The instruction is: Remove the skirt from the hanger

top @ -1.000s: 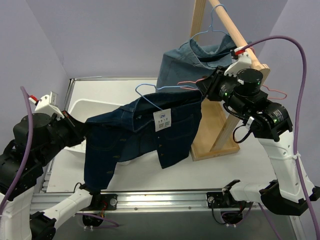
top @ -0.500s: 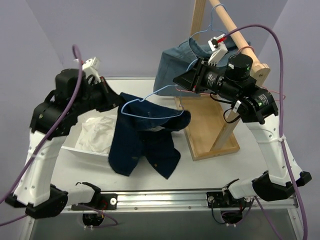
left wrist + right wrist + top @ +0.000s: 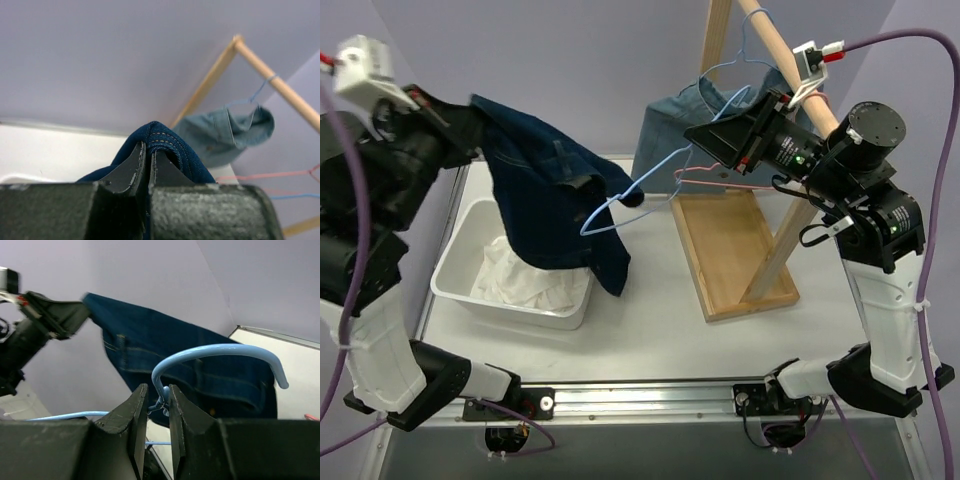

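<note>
Arms spread wide above the table (image 3: 650,310): the left arm (image 3: 370,230) is reared up at the far left, and the left gripper (image 3: 148,152) points right with its jaws clamped on a fold of the dark-blue denim garment (image 3: 545,185), which hangs down from that grip. The right arm (image 3: 880,210) stands tall at the right and bends leftward in front of the wooden rack (image 3: 730,245). The right gripper (image 3: 159,392) is pinched on the twisted neck of the light-blue hanger (image 3: 220,351), just under its hook. That hanger slants down to the left and meets the lower right edge of the denim garment. A light-blue denim shirt (image 3: 665,125) hangs on the rack's rail behind the right gripper. The white bin (image 3: 455,262) sits on the table at the left, below the raised left gripper. A white cloth lies crumpled inside it, partly behind the hanging denim and well apart from both grippers. The pink-red hanger (image 3: 265,175) shows as thin wire just under the right gripper beside the rack, well apart from the white cloth; what it hangs from cannot be told.
</note>
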`<state>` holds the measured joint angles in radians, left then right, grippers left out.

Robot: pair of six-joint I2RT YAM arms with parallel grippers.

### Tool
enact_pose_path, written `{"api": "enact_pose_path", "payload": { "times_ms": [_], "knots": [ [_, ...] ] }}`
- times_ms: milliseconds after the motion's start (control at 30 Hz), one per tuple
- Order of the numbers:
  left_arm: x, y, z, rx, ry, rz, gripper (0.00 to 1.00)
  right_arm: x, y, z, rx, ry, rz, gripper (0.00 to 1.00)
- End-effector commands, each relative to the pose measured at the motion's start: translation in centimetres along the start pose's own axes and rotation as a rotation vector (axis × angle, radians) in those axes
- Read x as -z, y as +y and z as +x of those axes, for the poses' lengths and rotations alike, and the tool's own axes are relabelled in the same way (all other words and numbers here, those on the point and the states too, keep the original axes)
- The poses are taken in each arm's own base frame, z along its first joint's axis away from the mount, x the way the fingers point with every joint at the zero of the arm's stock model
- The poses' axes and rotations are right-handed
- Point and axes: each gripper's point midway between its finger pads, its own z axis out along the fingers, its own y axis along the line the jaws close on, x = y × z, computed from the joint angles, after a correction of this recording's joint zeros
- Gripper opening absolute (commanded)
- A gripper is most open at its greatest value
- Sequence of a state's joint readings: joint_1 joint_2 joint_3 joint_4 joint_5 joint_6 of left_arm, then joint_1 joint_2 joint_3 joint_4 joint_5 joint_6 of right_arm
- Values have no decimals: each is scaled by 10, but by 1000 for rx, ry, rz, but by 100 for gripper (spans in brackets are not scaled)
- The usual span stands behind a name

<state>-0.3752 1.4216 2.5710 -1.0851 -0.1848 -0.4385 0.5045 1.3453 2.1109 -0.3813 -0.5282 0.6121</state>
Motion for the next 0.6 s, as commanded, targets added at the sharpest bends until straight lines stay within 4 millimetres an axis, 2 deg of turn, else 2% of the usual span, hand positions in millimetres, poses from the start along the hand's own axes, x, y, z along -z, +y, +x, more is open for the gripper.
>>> {"api": "enact_pose_path", "payload": {
  "times_ms": [0, 33, 67, 133, 300, 467, 567],
  "knots": [
    [37, 10, -85, -34, -324, -75, 2, 8, -1, -5, 47, -29, 19, 0],
    [36, 13, -85, -51, -330, -88, 2, 9, -3, -4, 62, -28, 29, 0],
    [45, 12, -94, -56, -362, -78, 2, 9, -6, -4, 69, -24, 39, 0],
    [46, 21, -96, -58, -378, -129, 2, 11, -9, -2, 84, -10, 57, 0],
    [32, 23, -84, -72, -338, -143, 2, 13, -19, 5, 96, 14, 97, 0],
    [44, 24, -105, -104, -407, -157, 2, 14, -27, 12, 109, 40, 124, 0],
    [49, 23, -110, -101, -430, -153, 2, 13, -29, 16, 106, 52, 124, 0]
  ]
}}
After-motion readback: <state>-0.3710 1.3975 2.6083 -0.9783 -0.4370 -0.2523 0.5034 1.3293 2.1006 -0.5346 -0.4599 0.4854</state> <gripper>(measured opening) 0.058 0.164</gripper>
